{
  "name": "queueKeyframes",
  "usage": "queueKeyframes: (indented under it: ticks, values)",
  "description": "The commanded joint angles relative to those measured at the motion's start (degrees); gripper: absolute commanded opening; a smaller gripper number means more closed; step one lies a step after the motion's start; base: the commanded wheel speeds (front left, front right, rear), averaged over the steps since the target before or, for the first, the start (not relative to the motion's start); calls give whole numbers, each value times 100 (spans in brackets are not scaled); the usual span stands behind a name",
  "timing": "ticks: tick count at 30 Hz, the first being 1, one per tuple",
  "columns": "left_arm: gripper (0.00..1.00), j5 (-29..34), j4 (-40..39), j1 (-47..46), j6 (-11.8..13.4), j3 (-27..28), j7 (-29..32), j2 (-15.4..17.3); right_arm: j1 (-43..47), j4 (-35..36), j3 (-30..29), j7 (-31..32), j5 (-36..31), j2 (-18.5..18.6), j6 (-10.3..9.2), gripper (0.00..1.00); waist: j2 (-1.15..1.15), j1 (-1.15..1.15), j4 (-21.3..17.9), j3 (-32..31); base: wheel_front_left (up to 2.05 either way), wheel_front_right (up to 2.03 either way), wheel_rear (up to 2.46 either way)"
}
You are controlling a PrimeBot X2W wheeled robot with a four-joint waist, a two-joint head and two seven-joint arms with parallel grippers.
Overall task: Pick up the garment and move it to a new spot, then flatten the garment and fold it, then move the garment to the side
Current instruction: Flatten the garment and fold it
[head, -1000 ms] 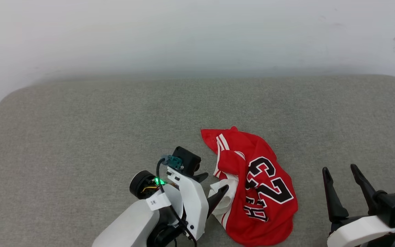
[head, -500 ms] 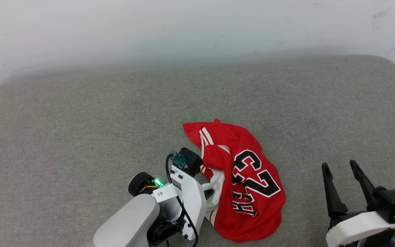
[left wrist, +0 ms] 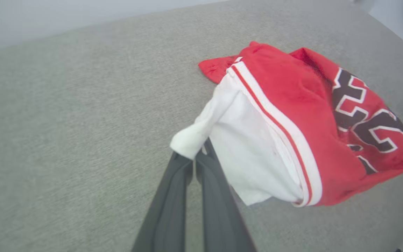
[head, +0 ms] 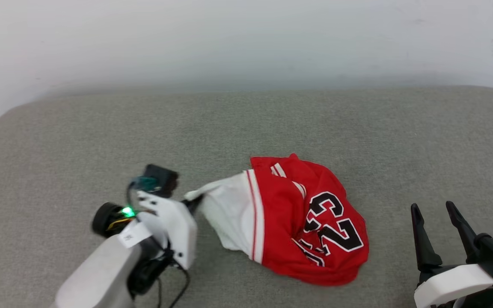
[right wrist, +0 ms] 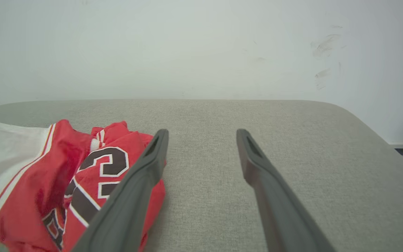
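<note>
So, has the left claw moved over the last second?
Yes. The left claw, shut on the white sleeve of the garment, has travelled left toward the rounded left corner of the grey surface, drawing the sleeve out while the red body stays put.

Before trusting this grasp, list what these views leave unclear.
Lettering below the 23 on the garment: head view, folded into creases.
Tips of the left gripper: left wrist view, wrapped in the white sleeve.
Lower garment: right wrist view, behind a finger of the right gripper, cut by bottom edge.

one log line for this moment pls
phase: flatten | left gripper: shut on garment at white sleeve | right gripper: open, apart from garment | surface: grey cushion
</note>
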State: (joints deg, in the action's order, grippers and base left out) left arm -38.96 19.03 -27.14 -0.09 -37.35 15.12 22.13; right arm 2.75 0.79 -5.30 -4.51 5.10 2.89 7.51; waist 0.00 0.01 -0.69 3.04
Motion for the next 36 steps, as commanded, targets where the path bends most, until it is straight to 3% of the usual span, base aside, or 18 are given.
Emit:
queueKeyframes:
  ticks: [1,6,11,17,19,20,36]
  values:
    - [0,-47,-62,152,118,122,-82,115,47,18,-22,-13,36,-2,-4,100,0,-1,85,-23,0,0,0]
    - [0,-389,-193,883,644,714,-291,557,66,56,-58,18,7,-2,-4,100,0,-1,266,-39,0,0,0]
    - [0,-850,-132,1723,1016,1156,-458,670,102,105,-93,41,-21,-2,-4,100,0,-1,391,-59,0,0,0]
    - [0,-1190,105,2463,1046,1227,-570,465,174,128,-91,115,-55,-2,-4,100,0,-1,439,-180,0,0,0]
    - [56,-1213,149,2547,997,1191,-649,374,196,140,-101,151,-58,-2,-4,100,0,-1,456,-243,0,0,0]
    - [100,-1189,144,2553,977,1174,-720,331,219,147,-105,168,-70,-2,-4,100,0,-1,464,-280,0,0,0]
    - [100,-178,-684,1935,932,1161,-2542,304,281,182,-240,375,-158,-2,-4,100,0,-1,427,-466,0,0,0]
